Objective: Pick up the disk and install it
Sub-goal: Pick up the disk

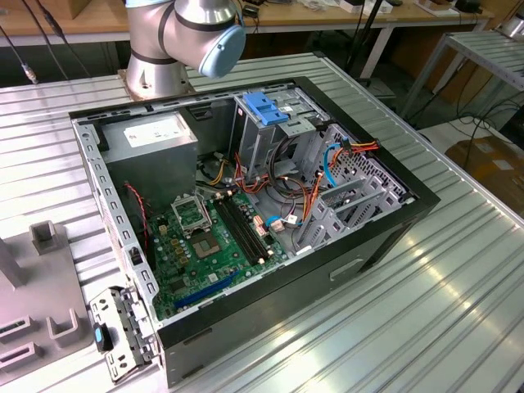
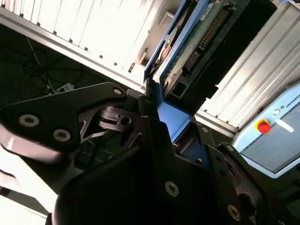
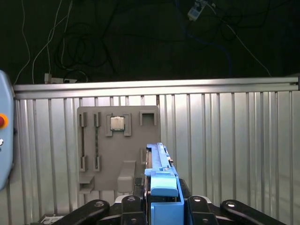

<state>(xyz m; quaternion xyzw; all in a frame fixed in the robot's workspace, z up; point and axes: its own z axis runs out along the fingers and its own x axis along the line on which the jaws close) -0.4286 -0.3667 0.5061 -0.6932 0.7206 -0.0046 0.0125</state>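
Note:
In both wrist views my gripper (image 3: 161, 206) (image 2: 165, 125) is shut on the disk (image 3: 161, 165) (image 2: 197, 42), its black fingers clamping one end. The disk stands edge-on in the first wrist view, showing a blue plastic side rail. Its green circuit-board underside and connector pins show in the second wrist view. It hangs above the ribbed metal table (image 3: 225, 140), over the edge of a grey fixture plate (image 3: 117, 150). The open computer case (image 1: 246, 205) lies on its side in the exterior view, with a grey drive cage (image 1: 270, 139) topped by a blue latch (image 1: 266, 106).
The arm's base (image 1: 184, 37) stands behind the case. Inside the case are a grey power supply box (image 1: 155, 139), a green motherboard (image 1: 209, 241) and loose cables (image 1: 303, 188). The fixture plate (image 1: 33, 303) holds a processor chip (image 3: 117, 123). A control pendant with a red button (image 2: 263, 126) lies nearby.

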